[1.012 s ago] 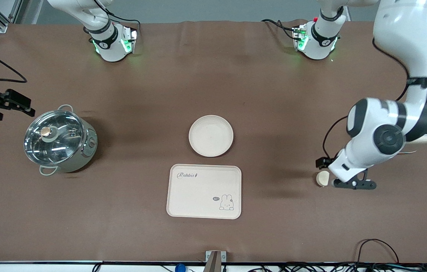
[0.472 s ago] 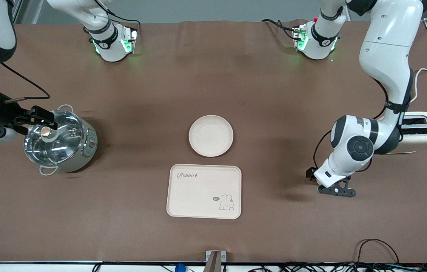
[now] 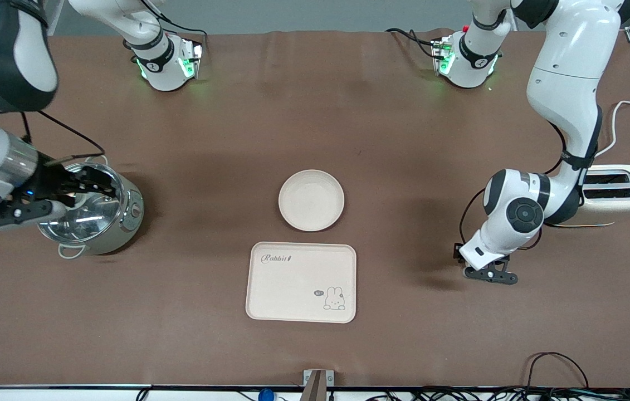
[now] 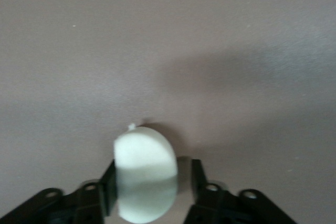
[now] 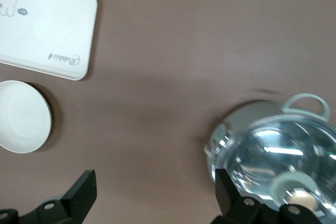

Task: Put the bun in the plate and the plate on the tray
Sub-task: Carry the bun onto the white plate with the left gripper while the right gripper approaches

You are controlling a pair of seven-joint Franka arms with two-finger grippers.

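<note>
While low over the bare brown table toward the left arm's end, left gripper with the bun between its two black fingers, one finger on each side of the cream lump; whether pressing it or only standing around it, cannot tell. Hidden under this gripper in the front view, bun seen only in the left wrist view, rounded part up. Just beside the same arm, toward the edge of the table, a white toaster. Well apart from the left gripper, at the middle of the table, the round plate, and just beside it, nearer to the front camera, the tray with the rabbit drawing, not touching the plate. Right gripper over the glass lid of the steel pot, fingers spread wide apart, holding nothing
</note>
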